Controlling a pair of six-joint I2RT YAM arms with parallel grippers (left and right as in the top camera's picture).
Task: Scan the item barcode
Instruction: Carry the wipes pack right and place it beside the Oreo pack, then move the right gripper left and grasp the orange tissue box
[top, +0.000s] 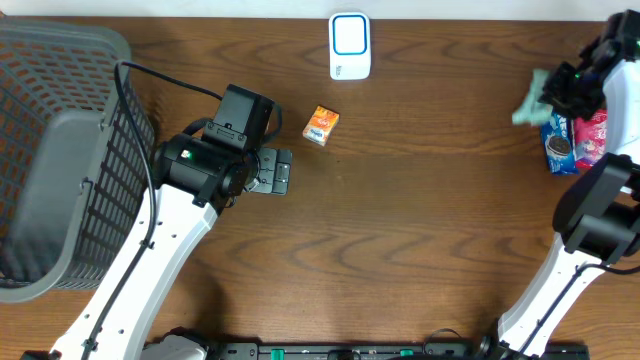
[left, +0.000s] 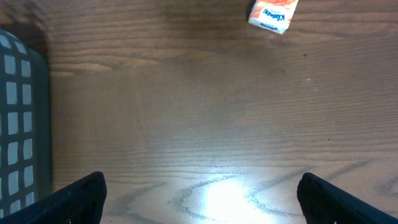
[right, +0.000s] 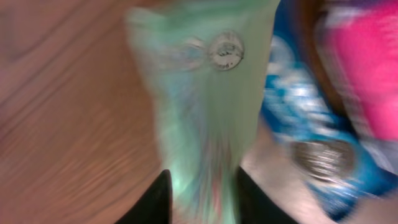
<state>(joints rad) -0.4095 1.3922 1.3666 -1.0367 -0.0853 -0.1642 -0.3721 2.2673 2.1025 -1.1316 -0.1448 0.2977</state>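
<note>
**Clearance.** The left gripper (left: 211, 200) hangs over bare table (top: 420, 230), its jaws spread fully apart and nothing between them. Open wood lies ahead of its fingers (left: 81, 198) in the left wrist view. The basket (top: 60, 150) wall stands close on one flank of this gripper. The right gripper (right: 205, 200) works at the far right edge of the table, with open wood only on the side toward the table's middle.

**Task item.** The green packet (right: 205, 118) sits between the right gripper's fingers (right: 152, 202). The right wrist view is blurred, so it cannot be told whether the jaws clamp the packet or merely flank it. The scanner (top: 349, 45) stands at the table's rear edge, well apart from both grippers.

**Containers.** The basket is a grey plastic type. Its interior shows a grey floor.

**Count.**
- Basket: one.
- Scanner: one.
- Orange box (left: 273, 14): one, ahead of the left gripper and apart from it, between that gripper and the scanner.
- Packets: three. The green one is at the right gripper. The blue packet (top: 558, 148) and the pink packet (top: 592, 135) lie just beside that gripper, touching each other.
</note>
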